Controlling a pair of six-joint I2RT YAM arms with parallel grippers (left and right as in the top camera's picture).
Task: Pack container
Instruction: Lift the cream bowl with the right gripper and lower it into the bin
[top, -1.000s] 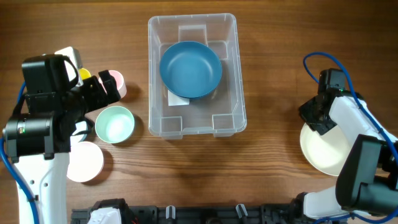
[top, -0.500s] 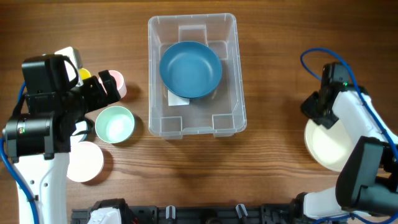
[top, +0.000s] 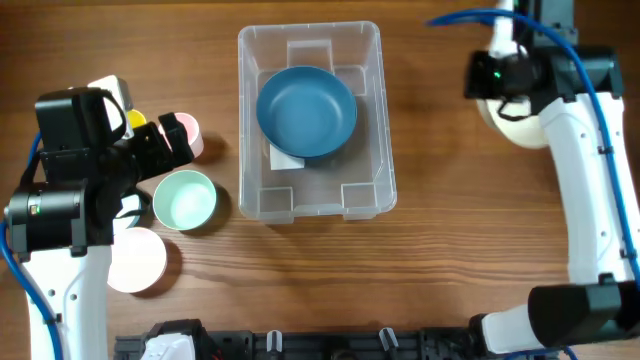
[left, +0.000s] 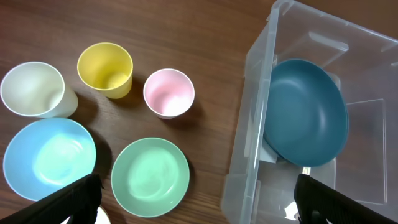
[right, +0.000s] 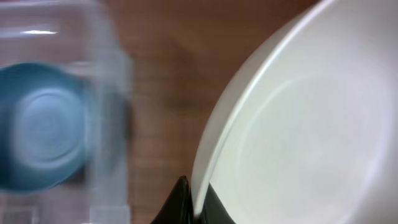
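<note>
Wood-grain tabletop (top: 450, 250), listed near to far.

- **Near L:** pale round bowl (top: 135, 260), unpacked.
- **Mid L:** mint-green round bowl (top: 185, 200) and light-blue round bowl (left: 50, 158). Beyond them are the pink cup (top: 185, 135), yellow cup (left: 104, 68) and off-white cup (left: 31, 90). All 6 pcs are loose and not yet packed.
- **L gripper** (left: 202, 202): over this group, fingers spread wide, empty.
- **Centre:** clear plastic rectangular container (top: 315, 203), holding 1 item, a dark-blue round bowl (top: 307, 110).
- **Far R:** white round bowl (top: 520, 125), rim pinched in R gripper (right: 193, 205); prob. next in.
- **Obstructions:** none seen btwn it and the container. The dark-blue bowl fills much of the floor, so nesting is likely req'd.
</note>
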